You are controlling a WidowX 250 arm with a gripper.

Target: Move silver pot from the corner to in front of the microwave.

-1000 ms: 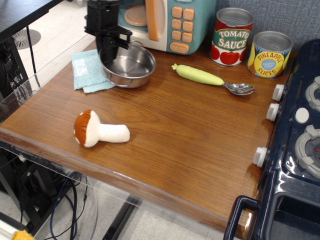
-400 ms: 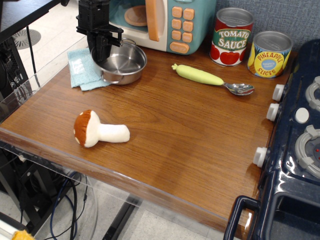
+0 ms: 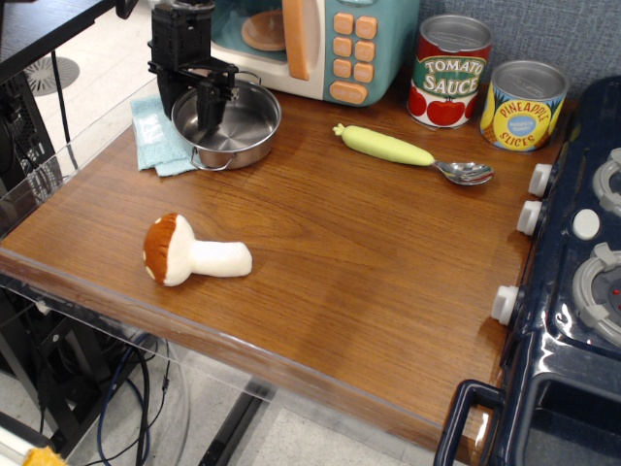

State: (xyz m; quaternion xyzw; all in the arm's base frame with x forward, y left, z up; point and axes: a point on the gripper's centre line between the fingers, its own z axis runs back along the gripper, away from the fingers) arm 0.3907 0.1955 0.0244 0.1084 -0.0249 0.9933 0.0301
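The silver pot [image 3: 241, 128] sits upright at the back left of the wooden table [image 3: 369, 262], just in front of the left part of the microwave [image 3: 374, 44]. Its left edge rests over a light blue cloth [image 3: 150, 131]. One wire loop handle points toward the front. My black gripper [image 3: 191, 105] hangs over the pot's left rim. Its fingers are spread, one outside the rim and one [image 3: 210, 105] inside the bowl, and they do not pinch the rim.
A plush mushroom [image 3: 189, 252] lies at the front left. A green-handled spoon [image 3: 408, 150] lies right of the pot. A tomato sauce can [image 3: 451, 73] and a pineapple can [image 3: 522, 105] stand at the back right. A dark blue toy stove [image 3: 582, 291] fills the right edge.
The pot moved left and slightly back with the gripper, then came to rest on the table. The fingers, closed on the rim before, have spread apart.
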